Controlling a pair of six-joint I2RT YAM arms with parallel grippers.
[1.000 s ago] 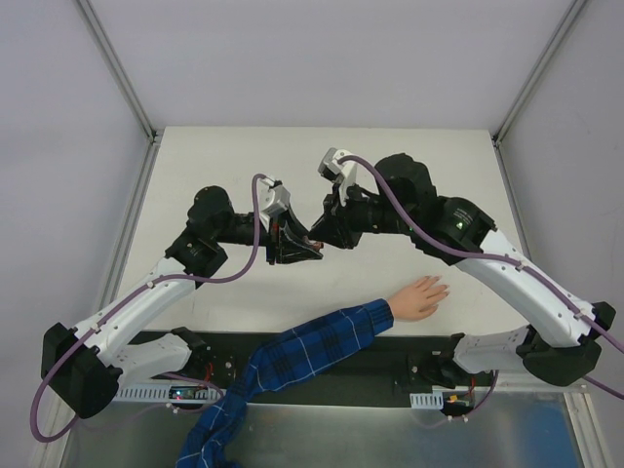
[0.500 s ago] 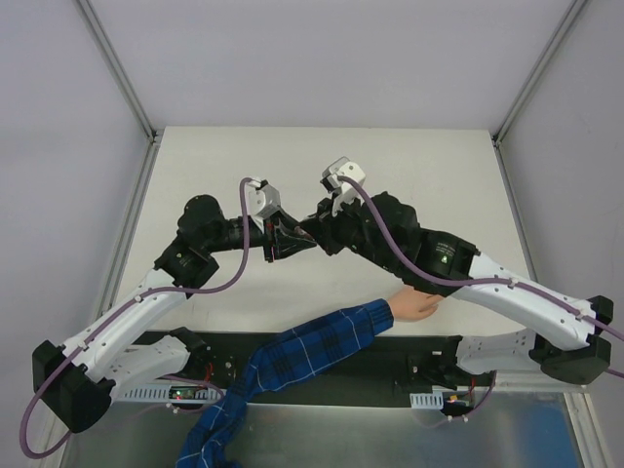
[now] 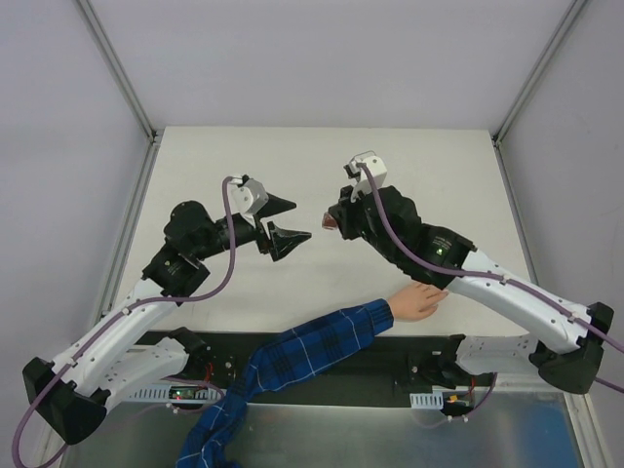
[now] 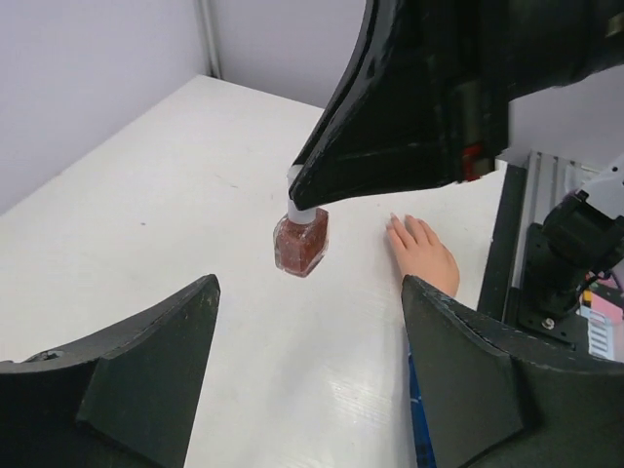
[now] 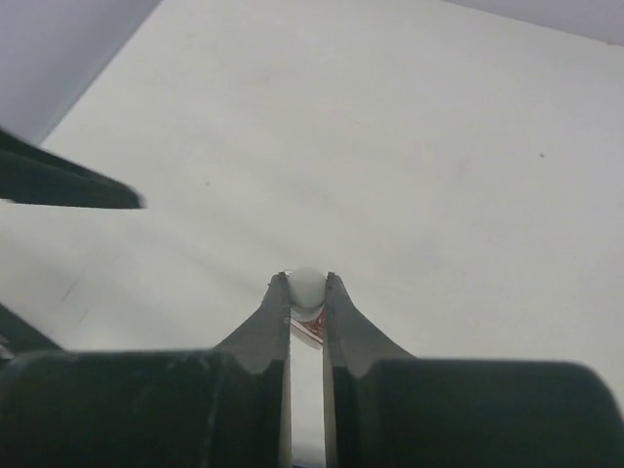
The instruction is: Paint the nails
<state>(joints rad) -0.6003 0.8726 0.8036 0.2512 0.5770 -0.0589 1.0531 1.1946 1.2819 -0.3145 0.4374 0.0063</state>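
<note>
Both arms have swung apart: half a second ago their tips were bunched together over the middle of the surface (image 3: 429, 166), and now the left arm (image 3: 146, 302) has pulled back toward its own side while the right arm (image 3: 487, 283) has shifted right, crossing above the peach hand (image 3: 419, 297). The left hand (image 3: 302, 220) is now spread wide and holds nothing, its two fingers pointing across the gap at the right hand (image 3: 334, 220).

The plaid sleeve (image 3: 312, 346) has not budged; it lies at the near edge with the peach hand flat on the surface, partly under the right forearm.

The reddish bottle (image 4: 300, 246) is left with the right hand alone, which pinches its white cap (image 5: 306, 287). The cap looks seated on the bottle, so I judge the brush is not out yet. The bottle's base does not touch the surface.

The nails (image 4: 394, 218) sit at the fingertips, near the bottle but apart from it, and look unpainted. With the left hand off the bottle, nothing steadies it for uncapping.
</note>
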